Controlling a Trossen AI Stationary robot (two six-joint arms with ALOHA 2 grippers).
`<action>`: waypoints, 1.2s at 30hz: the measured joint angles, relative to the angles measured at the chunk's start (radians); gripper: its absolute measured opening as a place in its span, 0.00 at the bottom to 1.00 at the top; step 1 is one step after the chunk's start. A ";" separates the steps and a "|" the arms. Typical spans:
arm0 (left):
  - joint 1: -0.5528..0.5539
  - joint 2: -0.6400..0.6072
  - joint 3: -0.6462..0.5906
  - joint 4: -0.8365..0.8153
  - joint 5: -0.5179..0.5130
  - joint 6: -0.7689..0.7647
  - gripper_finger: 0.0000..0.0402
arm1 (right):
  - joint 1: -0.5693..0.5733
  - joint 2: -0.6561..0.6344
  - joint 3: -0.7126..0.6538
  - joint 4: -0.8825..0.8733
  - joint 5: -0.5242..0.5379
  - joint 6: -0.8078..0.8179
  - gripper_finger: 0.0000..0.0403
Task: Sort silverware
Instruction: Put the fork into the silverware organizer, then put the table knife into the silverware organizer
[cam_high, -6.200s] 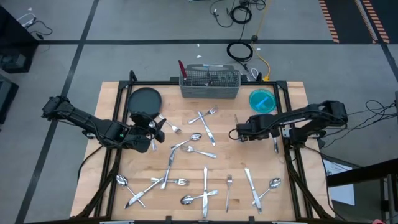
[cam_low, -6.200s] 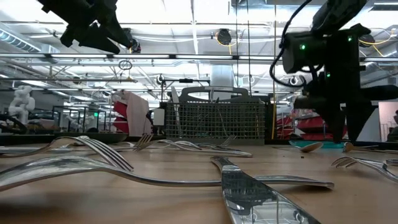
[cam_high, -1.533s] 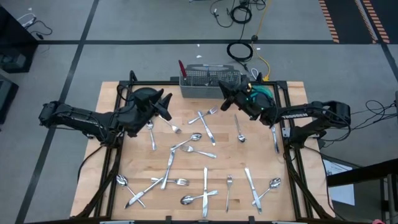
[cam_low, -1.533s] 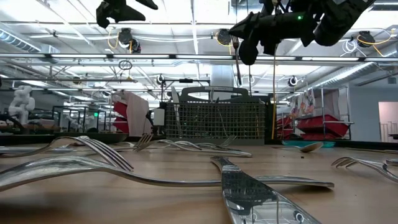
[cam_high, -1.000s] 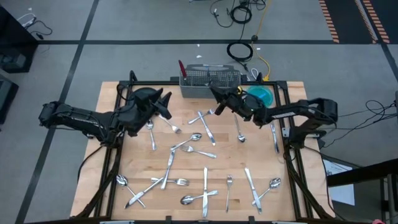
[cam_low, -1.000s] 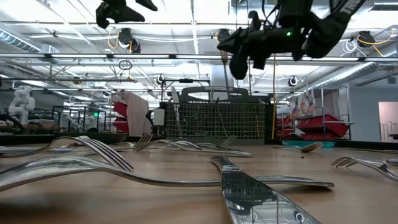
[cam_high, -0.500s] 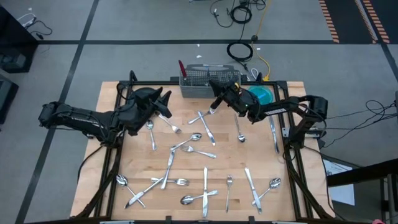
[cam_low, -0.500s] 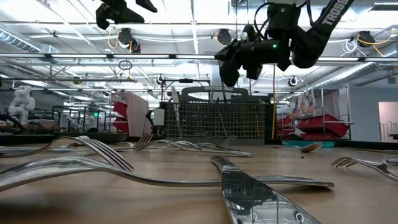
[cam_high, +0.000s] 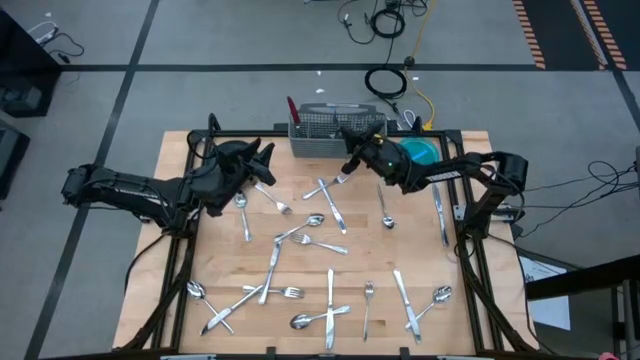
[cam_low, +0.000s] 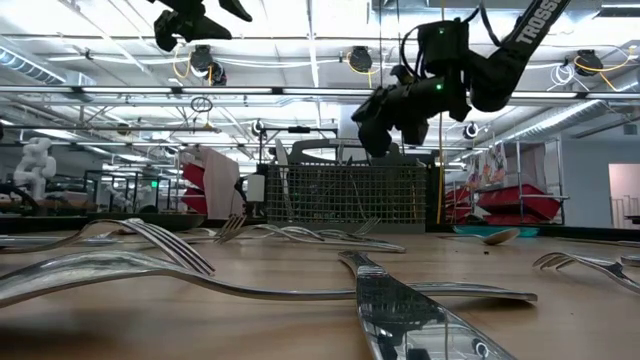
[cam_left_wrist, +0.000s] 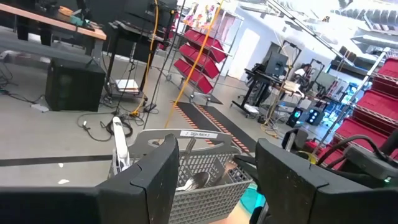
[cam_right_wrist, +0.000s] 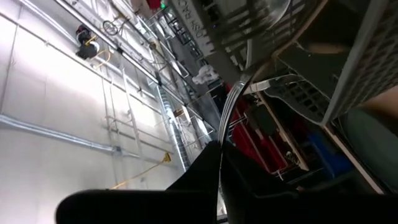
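The wooden table (cam_high: 200, 330) carries the scattered silverware (cam_high: 300, 255) — forks, spoons and knives lying loose across its middle and near half. At the far edge stands the wire-mesh caddy (cam_high: 337, 132), with a dark round plate (cam_high: 228, 153) to one side and a teal dish (cam_high: 422, 157) to the other.

The right gripper (cam_high: 352, 158) hovers just in front of the caddy, fingers pinched together on one slim utensil (cam_right_wrist: 231, 111). Its long axis runs out from the fingertips toward the mesh wall, so the caddy lies directly ahead of the held piece, and this arm is plainly the nearer one for the drop.

The left gripper (cam_high: 258, 165) waits raised beside the plate — fingers apart, holding nothing.
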 joint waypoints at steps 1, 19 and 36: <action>0.000 0.000 0.000 0.000 -0.006 -0.001 0.53 | -0.005 0.000 0.000 -0.004 -0.001 0.007 0.00; 0.001 0.000 0.000 0.001 -0.045 0.000 0.53 | -0.053 0.000 0.000 -0.013 -0.006 0.002 0.16; 0.001 0.000 0.000 -0.002 -0.010 0.053 0.53 | -0.114 -0.082 0.163 0.417 -0.582 -0.912 0.34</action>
